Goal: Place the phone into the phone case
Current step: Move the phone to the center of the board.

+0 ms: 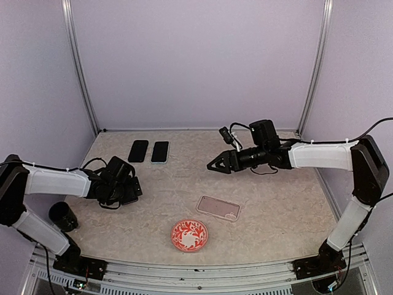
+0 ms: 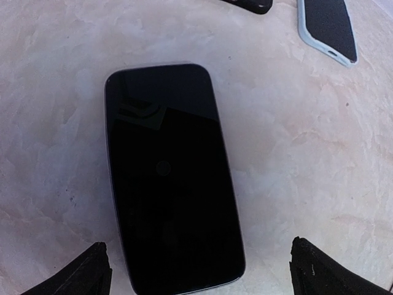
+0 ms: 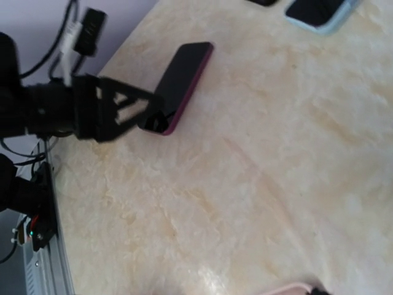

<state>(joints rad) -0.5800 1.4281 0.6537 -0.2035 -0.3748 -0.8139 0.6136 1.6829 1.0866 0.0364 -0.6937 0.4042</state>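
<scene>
A black phone (image 2: 172, 178) with a magenta edge (image 3: 184, 74) lies flat on the table, screen dark. My left gripper (image 2: 199, 275) hovers over its near end, open, one fingertip (image 2: 92, 273) on each side and apart from it. In the top view my left gripper (image 1: 126, 185) hides the phone. The clear, pink-tinged phone case (image 1: 218, 208) lies empty in the middle of the table, and its rim (image 3: 288, 287) shows at the bottom of the right wrist view. My right gripper (image 1: 213, 165) hangs open and empty above the table, behind the case.
Two more phones lie at the back: a black one (image 1: 139, 150) and one in a light-blue case (image 1: 160, 152). A red patterned plate (image 1: 189, 235) sits near the front edge. A black cylinder (image 1: 63, 216) stands beside the left arm.
</scene>
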